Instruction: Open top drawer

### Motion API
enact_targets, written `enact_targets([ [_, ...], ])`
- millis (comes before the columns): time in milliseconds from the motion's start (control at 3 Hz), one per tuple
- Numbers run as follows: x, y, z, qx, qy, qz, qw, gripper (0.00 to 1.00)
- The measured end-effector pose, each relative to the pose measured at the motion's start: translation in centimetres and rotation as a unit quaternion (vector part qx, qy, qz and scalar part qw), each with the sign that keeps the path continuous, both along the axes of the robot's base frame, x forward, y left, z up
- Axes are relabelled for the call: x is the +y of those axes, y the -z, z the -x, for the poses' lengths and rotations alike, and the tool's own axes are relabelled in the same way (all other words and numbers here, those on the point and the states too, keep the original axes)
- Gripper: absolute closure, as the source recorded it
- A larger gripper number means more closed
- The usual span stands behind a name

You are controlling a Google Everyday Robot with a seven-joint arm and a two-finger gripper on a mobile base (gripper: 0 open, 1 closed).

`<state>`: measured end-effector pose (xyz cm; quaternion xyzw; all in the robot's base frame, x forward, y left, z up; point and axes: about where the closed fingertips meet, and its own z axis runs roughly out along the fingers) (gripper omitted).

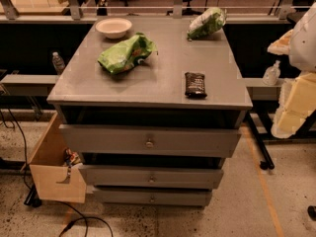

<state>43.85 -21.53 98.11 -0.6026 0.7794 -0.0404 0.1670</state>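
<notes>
The top drawer point(148, 141) is the widest grey front of the cabinet, just under the tabletop, with a small round metal knob point(149, 143) at its centre. A dark gap shows between its upper edge and the tabletop, and its front stands a little forward of the two lower drawers. My gripper point(291, 107) is at the right edge of the view, pale yellow and white. It is well to the right of the cabinet, apart from the drawer and its knob.
Two narrower grey drawers point(151, 177) sit below. On the tabletop point(163, 78) lie a white bowl point(113, 27), a green chip bag point(126, 53), a second bag point(206, 22) and a dark snack bar point(195, 84). A tan cardboard box point(54, 167) stands at the cabinet's left, with cables on the floor.
</notes>
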Motion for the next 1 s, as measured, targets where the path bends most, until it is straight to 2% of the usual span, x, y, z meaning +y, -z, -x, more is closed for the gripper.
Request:
enact_targets([
  [333,0.0,0.0,0.0,0.0,0.0,0.0,1.0,0.0],
  [667,0.7,3.1,1.2,0.02,-0.025,-0.012,0.9994,0.0],
  [1000,2.6,9.5,3.0,0.058,-0.069,-0.04,0.9951,0.0],
])
